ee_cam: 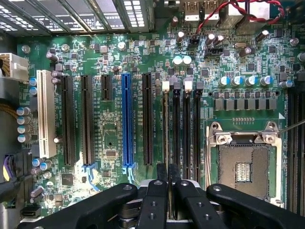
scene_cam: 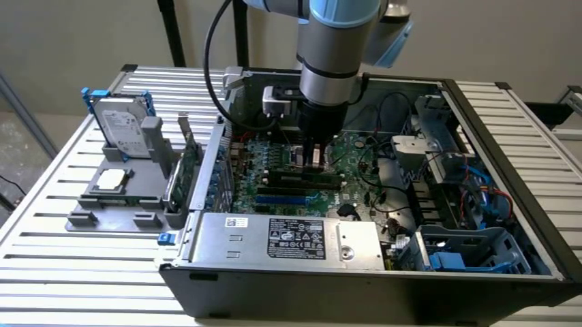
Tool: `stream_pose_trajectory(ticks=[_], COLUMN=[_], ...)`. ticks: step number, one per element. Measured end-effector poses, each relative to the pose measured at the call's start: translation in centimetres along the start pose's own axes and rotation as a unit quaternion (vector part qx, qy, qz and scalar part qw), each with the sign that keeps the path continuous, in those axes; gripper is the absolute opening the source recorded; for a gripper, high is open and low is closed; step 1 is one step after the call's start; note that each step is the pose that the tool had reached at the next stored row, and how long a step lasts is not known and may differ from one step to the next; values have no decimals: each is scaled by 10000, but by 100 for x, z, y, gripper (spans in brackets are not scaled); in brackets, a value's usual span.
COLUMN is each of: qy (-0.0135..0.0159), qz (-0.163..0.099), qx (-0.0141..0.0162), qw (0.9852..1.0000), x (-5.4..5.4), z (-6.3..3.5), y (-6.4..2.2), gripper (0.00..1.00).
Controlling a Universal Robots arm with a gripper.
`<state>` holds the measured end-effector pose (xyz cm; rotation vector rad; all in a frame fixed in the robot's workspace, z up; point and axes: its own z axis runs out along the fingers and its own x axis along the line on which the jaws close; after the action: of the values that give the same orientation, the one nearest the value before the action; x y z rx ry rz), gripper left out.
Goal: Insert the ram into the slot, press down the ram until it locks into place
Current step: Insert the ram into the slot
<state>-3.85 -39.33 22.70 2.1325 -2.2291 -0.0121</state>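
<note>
Ram (ee_cam: 167, 129) is judged not yet seated or locked. The open computer case (scene_cam: 509, 177) holds the motherboard (ee_cam: 114, 124). Above its black slot (scene_cam: 300, 179) the gripper (ee_cam: 168, 168) hangs, fingers pressed nearly together, seemingly pinching the ram edge-on.

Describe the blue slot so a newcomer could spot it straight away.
Look inside the open computer case at the green motherboard, where long narrow slots run side by side. Among them, the blue slot is the only blue one; its neighbours are black slots, and a white slot lies farther off.
</note>
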Motion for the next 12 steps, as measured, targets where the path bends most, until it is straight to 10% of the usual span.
stream_pose_trajectory(ticks=[12], qy=[42], qz=[1], qx=[4], qw=[10000], x=[-15], z=[32], y=[23], gripper=[13])
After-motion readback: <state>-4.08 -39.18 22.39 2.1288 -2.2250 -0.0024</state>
